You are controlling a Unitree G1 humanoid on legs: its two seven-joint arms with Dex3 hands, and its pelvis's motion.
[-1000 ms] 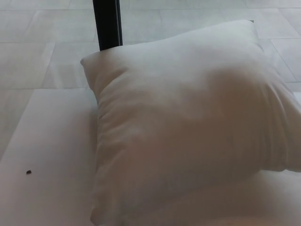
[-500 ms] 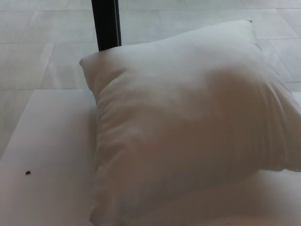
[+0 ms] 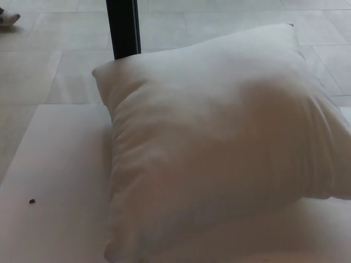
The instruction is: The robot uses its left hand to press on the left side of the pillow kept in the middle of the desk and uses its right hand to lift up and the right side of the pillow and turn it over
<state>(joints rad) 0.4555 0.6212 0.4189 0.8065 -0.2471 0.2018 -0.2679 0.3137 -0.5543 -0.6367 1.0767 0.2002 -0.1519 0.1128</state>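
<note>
white pillow (image 3: 219, 148) lies flat on the white desk (image 3: 55, 181), filling most of the head view, turned at an angle so one corner points away toward the black post (image 3: 123, 27) and another runs off the right edge of the picture. neither of your hands shows, so you can't tell from here how the fingers stand or whether they hold anything; nothing is pressing on the pillow or gripping it. this fits two stages alike: a pillow waiting to be turned, or one already turned and let go, since both faces would look the same plain white, so check that before you commit. if a flip is due, judging from how it lies: bring your left hand in over the left side, near the long puckered left edge, and press flat and firm so that side can't slide toward the desk's open left part. get your right hand under the right edge, not just pinching loose cover, because the filling looks soft and the cloth will likely stretch and slip. lift high enough that the pillow folds over the pinned side. mind the far corner, which seems to overhang the desk's back edge. a small dark speck (image 3: 32, 201) sits on the desk at left; ignore it. a shoe (image 3: 8, 16) shows on the floor at top left, so someone is near.
</note>
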